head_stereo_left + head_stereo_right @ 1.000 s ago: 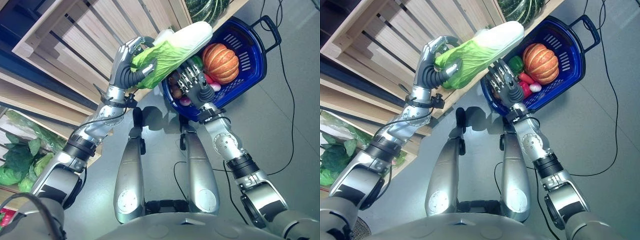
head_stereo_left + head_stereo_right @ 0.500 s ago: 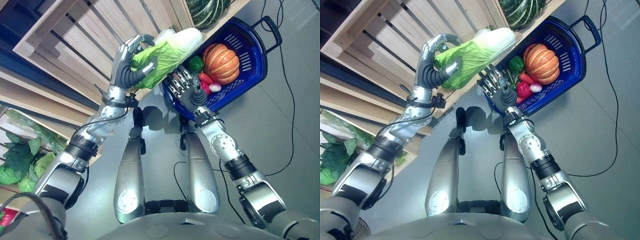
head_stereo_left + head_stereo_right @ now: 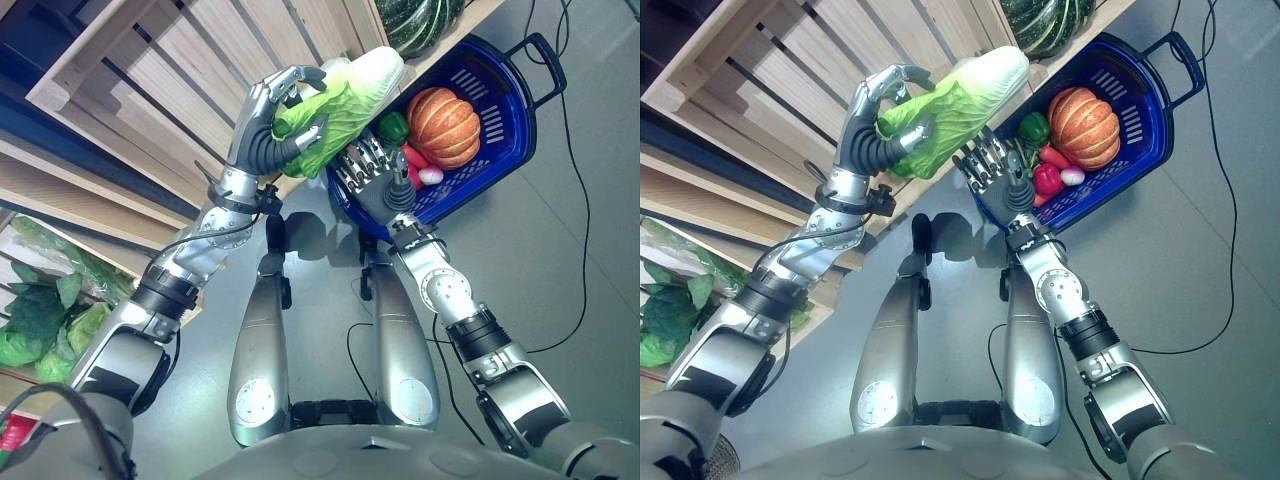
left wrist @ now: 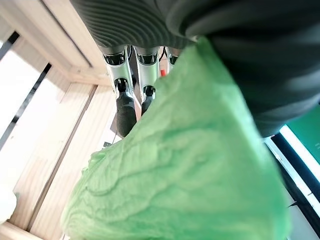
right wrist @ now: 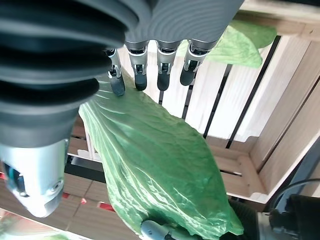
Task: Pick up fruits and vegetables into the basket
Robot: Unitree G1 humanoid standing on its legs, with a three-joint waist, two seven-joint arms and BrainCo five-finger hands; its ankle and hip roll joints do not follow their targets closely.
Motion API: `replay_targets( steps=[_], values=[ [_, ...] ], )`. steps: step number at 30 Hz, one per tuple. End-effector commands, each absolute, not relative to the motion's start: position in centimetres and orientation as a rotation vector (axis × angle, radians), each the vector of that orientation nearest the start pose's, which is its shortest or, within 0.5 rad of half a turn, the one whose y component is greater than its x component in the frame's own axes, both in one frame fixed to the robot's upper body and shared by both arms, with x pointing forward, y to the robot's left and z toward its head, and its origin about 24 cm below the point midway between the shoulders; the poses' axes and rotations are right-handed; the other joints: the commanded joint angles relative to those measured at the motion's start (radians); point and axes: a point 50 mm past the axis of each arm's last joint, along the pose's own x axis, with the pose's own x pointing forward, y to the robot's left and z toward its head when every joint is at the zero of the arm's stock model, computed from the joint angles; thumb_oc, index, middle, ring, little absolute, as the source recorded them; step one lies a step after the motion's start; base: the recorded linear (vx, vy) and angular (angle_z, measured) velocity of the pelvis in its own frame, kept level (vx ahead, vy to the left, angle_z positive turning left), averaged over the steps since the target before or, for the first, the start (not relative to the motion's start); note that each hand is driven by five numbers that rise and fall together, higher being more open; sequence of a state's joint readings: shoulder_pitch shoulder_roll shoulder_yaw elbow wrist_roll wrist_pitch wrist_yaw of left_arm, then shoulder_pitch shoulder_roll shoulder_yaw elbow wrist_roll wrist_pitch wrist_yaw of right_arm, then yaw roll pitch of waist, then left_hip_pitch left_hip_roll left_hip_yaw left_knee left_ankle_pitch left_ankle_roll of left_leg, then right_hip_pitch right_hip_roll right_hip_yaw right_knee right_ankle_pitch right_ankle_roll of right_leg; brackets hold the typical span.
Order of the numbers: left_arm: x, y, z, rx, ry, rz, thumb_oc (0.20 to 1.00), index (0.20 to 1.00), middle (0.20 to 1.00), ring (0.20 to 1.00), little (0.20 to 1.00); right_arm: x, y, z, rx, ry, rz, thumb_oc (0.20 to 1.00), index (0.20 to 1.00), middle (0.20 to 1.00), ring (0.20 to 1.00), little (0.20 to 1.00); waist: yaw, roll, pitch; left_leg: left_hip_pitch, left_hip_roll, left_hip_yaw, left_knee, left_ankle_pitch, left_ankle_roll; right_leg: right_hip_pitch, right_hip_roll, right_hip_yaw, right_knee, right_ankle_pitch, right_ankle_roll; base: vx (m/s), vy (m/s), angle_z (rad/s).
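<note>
My left hand point(image 3: 262, 118) is shut on a long napa cabbage point(image 3: 345, 96), green at the leafy end and white at the stalk end, held in the air before the wooden crates. Its white end points towards the blue basket point(image 3: 508, 120). In the basket lie an orange pumpkin point(image 3: 441, 110), a green pepper point(image 3: 393, 126), a red pepper point(image 3: 1046, 178) and other small items. My right hand point(image 3: 372, 178) hovers open just under the cabbage, at the basket's near rim. The cabbage leaf point(image 4: 190, 170) lies under my left hand's fingers point(image 4: 127, 105); the right wrist view shows the cabbage point(image 5: 160, 170) past straight fingers point(image 5: 150, 70).
Slatted wooden crates point(image 3: 150, 90) stand to the left and behind. A dark green striped squash point(image 3: 420, 20) rests on the shelf above the basket. Leafy greens point(image 3: 40, 320) lie on a low shelf at the far left. Grey floor point(image 3: 560, 260) spreads to the right.
My left hand has barely moved and still holds the cabbage near the basket. My right hand has barely moved and is still under the cabbage.
</note>
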State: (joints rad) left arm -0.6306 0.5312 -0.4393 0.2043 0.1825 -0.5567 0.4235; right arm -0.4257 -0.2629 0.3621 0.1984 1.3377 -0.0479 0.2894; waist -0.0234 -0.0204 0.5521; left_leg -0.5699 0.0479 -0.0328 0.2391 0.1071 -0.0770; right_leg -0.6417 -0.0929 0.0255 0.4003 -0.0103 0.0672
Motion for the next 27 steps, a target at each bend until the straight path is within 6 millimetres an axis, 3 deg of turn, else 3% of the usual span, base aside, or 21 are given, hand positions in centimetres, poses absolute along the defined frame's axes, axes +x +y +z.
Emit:
replay_targets(
  steps=[1,16,27],
  values=[
    [28.3,8.5,20.8,0.457,-1.142,-0.396,0.2,0.2,0.2,0.2,0.2,30.0,-6.3,16.1,1.032,-0.29,0.93,1.0,1.0,1.0,1.0,1.0,0.002,0.004,-0.032,-0.002,-0.039,0.005,0.064,-0.087,0.05,0.069,0.001,-0.045,-0.056,0.027,-0.012,0.0,0.0,0.0],
    [27.8,6.6,19.7,0.476,-1.034,-0.656,0.2,0.2,0.2,0.2,0.2,30.2,-7.1,18.6,1.08,-0.414,0.975,1.0,1.0,1.0,1.0,1.0,0.008,0.002,-0.032,0.012,-0.038,0.008,0.06,-0.093,0.054,0.08,-0.005,-0.054,-0.062,0.035,-0.004,0.0,0.0,0.0],
    [28.0,6.2,19.0,0.516,-0.961,-0.754,0.2,0.2,0.2,0.2,0.2,30.7,-8.4,20.5,1.085,-0.514,0.994,1.0,1.0,1.0,1.0,1.0,0.013,0.002,-0.032,0.016,-0.04,0.01,0.062,-0.098,0.056,0.085,-0.009,-0.059,-0.066,0.038,0.001,0.0,0.0,0.0]
  ],
)
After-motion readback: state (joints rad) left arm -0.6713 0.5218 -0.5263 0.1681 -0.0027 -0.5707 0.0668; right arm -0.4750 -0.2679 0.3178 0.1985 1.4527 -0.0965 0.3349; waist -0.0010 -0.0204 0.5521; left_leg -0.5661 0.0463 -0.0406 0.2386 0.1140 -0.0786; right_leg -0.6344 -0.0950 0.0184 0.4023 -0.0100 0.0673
